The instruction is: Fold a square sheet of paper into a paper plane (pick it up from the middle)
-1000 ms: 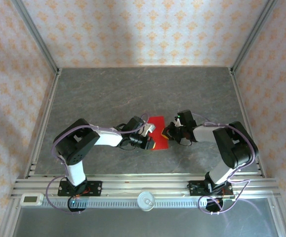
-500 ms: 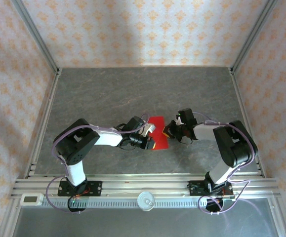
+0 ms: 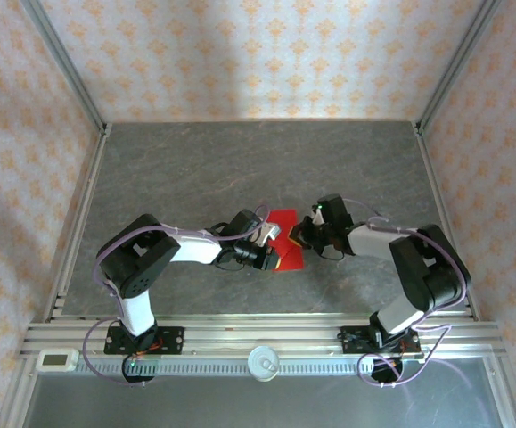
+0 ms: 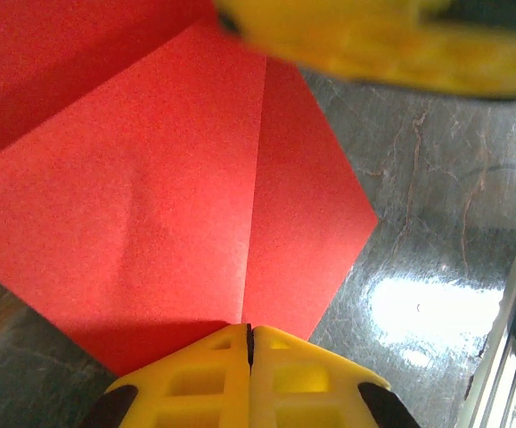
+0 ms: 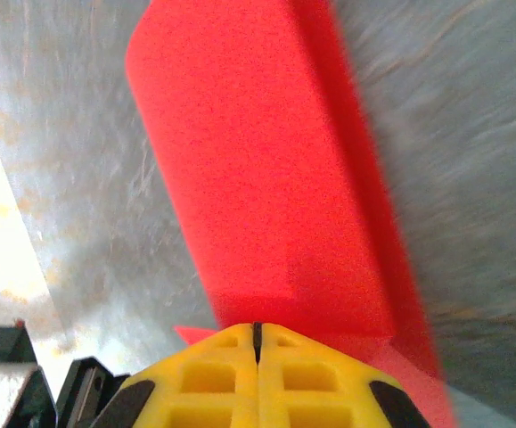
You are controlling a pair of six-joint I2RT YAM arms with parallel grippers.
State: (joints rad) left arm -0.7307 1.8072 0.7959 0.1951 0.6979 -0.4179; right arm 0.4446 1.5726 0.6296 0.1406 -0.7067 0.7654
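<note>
Red, folded square sheet of paper (image 3: pixel 289 251) lies mid-surface (image 3: pixel 240 169), nearer the near edge, between both arms' jaws. Left wrist: left jaws shut, tips meeting the paper's point at its crease. Right wrist: right jaws shut, against the folded strip's end.
</note>
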